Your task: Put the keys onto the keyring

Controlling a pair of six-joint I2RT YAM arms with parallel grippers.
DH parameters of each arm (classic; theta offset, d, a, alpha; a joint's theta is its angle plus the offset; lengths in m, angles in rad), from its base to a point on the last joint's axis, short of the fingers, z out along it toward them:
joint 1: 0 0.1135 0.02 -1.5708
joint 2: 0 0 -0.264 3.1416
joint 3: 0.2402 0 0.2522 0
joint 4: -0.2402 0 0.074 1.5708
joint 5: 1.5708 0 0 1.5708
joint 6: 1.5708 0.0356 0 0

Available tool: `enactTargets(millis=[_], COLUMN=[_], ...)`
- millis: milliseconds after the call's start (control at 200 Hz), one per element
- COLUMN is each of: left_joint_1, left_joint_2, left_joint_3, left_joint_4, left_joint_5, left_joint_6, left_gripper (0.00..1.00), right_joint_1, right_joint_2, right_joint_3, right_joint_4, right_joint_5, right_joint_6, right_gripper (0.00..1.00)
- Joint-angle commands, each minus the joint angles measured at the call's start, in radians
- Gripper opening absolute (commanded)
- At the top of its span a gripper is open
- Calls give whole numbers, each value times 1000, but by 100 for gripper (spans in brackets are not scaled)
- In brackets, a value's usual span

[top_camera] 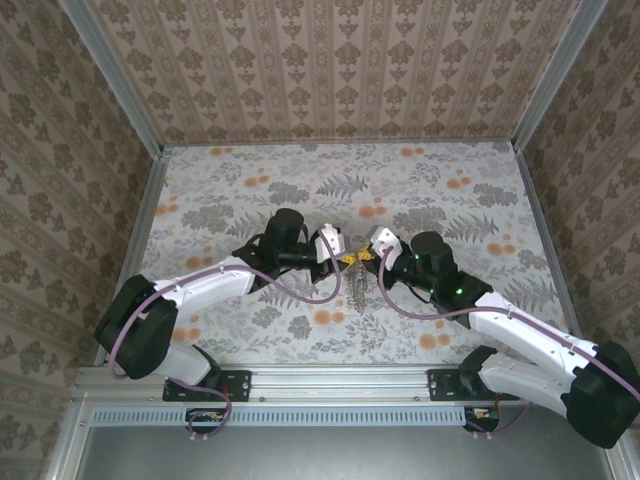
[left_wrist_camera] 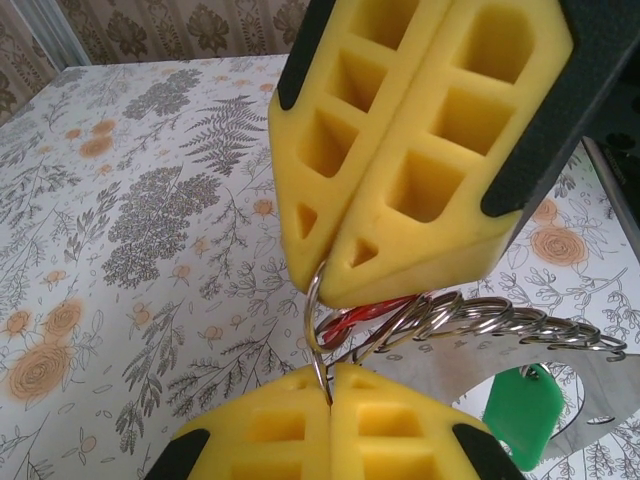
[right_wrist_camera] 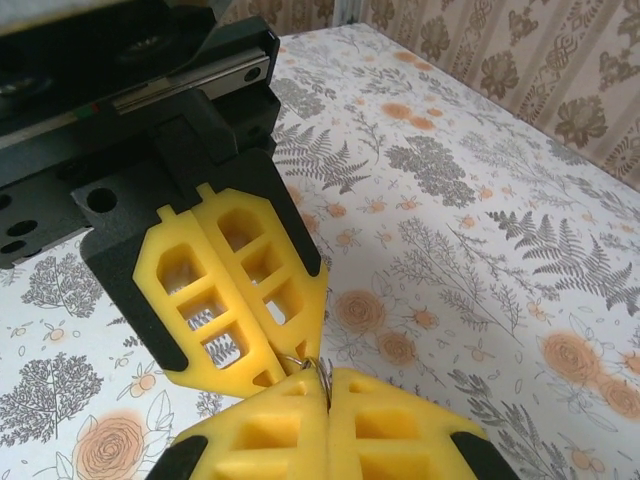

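Grey chain, the keyring (top_camera: 358,272), hangs between left gripper (top_camera: 335,246) and right gripper (top_camera: 378,244). Left wrist: both are clenched on one wire loop, with the green key (left_wrist_camera: 520,402) just beneath the chain. Right wrist: same pinch, tip to tip. Ease the loop open gently so the wire doesn't slip.

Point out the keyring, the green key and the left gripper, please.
keyring (left_wrist_camera: 500,318): left wrist view, on its chain of rings.
green key (left_wrist_camera: 520,402): left wrist view, on its plastic head.
left gripper (left_wrist_camera: 330,385): left wrist view, between its shut fingertips.
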Motion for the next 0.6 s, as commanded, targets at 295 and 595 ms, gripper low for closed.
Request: enactTargets(millis=[295, 595], left_joint_1=[-30, -30], left_joint_2=[28, 9], left_joint_3=[21, -5], left_joint_4=[95, 142], left_joint_5=[155, 157], left_joint_6=[-34, -46], left_gripper=[0, 0], right_joint_1=[61, 58], right_joint_2=[91, 100], right_joint_3=[52, 59], right_joint_4=[-20, -29], right_joint_5=[206, 322], right_joint_6=[-71, -56], right_gripper=[0, 0])
